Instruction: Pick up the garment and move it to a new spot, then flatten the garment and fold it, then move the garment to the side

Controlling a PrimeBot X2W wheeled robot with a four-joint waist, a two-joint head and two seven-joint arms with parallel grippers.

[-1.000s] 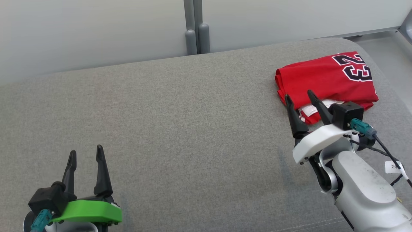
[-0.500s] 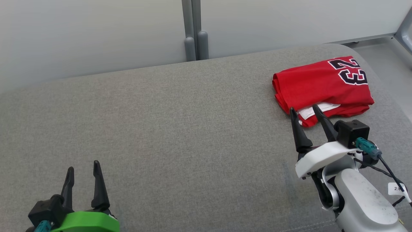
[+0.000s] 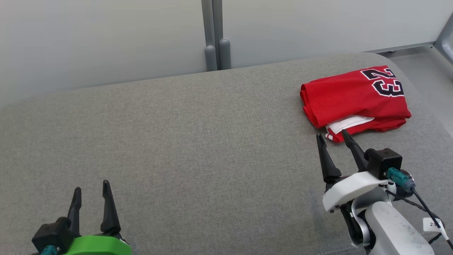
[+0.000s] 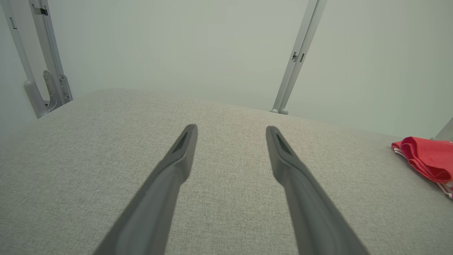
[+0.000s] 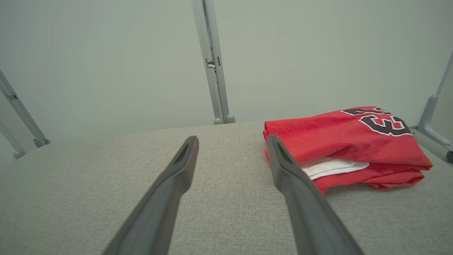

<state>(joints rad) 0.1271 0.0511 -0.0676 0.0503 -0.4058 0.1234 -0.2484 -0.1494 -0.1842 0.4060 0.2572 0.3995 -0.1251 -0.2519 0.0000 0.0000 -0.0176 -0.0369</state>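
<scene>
Head view, looking down on the grey fabric-topped desk.

- Garment: a red jersey, folded into a rough rectangle, lying at about 2 o'clock on the desk, near the far right corner. A dark number with white outline sits on its far right end. A white inner layer pokes out along the near edge.
- Right tool: at about 4 o'clock, fingers spread wide and gripping nothing. The tips point to 12 o'clock and stop just beside the garment's near left corner. Contact cannot be made out.
- Right wrist view: right tool spread over bare fabric, with the garment at 2 o'clock behind the right-hand finger.
- Left tool: at about 7 o'clock, well apart from the garment, fingers spread and holding nothing.
- Left wrist view: left tool over bare desk, with the garment at the 3 o'clock edge.
- A grey post stands at 12 o'clock against a pale wall behind the desk.
</scene>
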